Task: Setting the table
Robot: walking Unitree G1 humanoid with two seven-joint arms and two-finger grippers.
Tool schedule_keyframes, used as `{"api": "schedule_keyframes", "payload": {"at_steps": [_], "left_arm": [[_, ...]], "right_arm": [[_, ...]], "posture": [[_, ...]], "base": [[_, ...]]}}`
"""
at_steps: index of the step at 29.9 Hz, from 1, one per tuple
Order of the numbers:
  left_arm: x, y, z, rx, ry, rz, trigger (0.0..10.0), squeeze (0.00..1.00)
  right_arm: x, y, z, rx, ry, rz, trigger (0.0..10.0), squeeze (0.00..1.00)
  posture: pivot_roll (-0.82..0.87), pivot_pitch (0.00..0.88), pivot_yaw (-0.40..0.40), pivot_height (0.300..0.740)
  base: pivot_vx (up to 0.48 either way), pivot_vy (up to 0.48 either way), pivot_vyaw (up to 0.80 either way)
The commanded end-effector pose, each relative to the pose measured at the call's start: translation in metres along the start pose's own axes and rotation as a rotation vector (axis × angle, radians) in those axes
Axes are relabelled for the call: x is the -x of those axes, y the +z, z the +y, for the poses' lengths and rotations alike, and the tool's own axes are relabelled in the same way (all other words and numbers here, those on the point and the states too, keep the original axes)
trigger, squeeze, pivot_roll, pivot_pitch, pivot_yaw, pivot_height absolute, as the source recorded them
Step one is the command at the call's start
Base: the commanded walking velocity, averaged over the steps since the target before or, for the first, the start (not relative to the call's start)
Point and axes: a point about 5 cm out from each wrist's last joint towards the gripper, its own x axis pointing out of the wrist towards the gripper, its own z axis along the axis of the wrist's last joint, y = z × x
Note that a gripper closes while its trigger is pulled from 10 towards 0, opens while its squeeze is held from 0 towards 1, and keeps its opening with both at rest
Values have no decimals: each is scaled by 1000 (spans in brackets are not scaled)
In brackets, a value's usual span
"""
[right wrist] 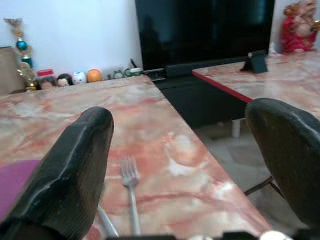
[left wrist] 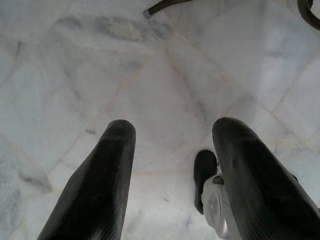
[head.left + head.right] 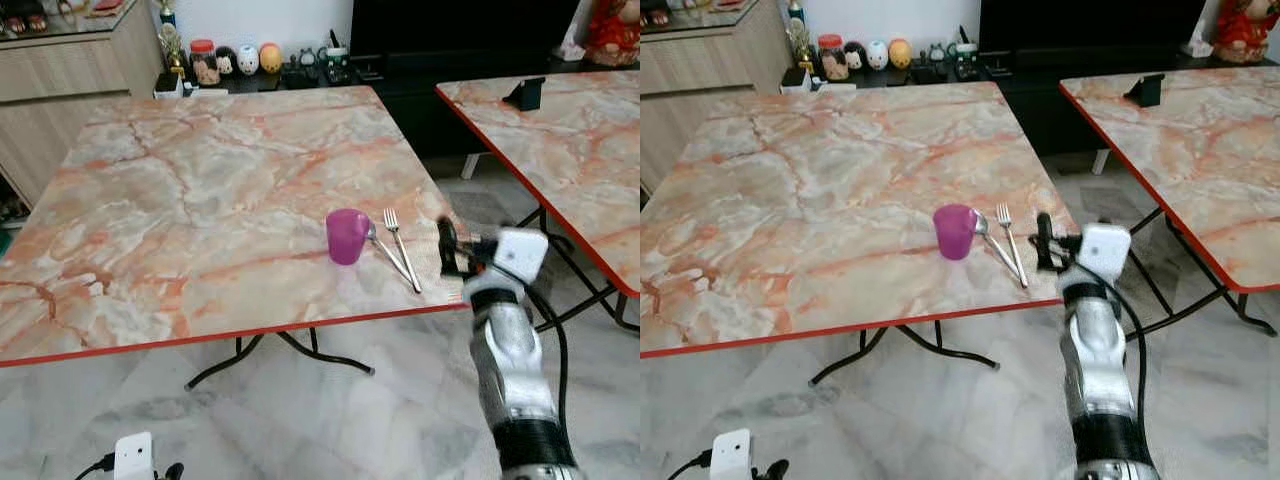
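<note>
While the left tool (image 2: 170, 180) is hanging idle near the floor with its fingers spread and nothing between them, the right tool (image 3: 447, 247) is being held at the near right corner of the surface (image 3: 200, 180), its two black fingers parted wide and empty. Just beyond it, toward the robot's left, the fork (image 3: 401, 248) is lying flat, its long axis running away from the robot with the tines at the far end and the handle pointing back toward the near edge. A spoon (image 3: 388, 252) is lying beside the fork, angled so that the two handles are converging near the edge, and the purple cup (image 3: 347, 236) is standing upright just past the spoon's bowl. The right arm is judged the nearer one, so a short reach leftward along the fork's handle is being called for.
</note>
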Motion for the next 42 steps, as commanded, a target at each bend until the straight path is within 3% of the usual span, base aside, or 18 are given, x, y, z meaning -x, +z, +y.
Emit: {"api": "schedule_keyframes", "payload": {"at_steps": [1, 10, 27, 42], "left_arm": [[3, -8, 5, -8, 17, 19, 10000, 0], [11, -22, 26, -4, 63, 54, 10000, 0], [10, -20, 22, -8, 48, 45, 10000, 0], [9, -21, 20, -2, 44, 47, 10000, 0]], "right_arm": [[-1, -1, 5, -5, 13, 22, 10000, 0], [-2, -2, 10, -22, 19, 33, 10000, 0], [-3, 0, 10, -13, 15, 43, 10000, 0], [-4, 0, 9, -1, 13, 54, 10000, 0]], "posture": [[-59, 0, 8, 720], [-50, 0, 11, 720], [-56, 0, 11, 720], [-60, 0, 8, 720]], "base": [[0, 0, 0], [0, 0, 0], [0, 0, 0], [265, 0, 0]]}}
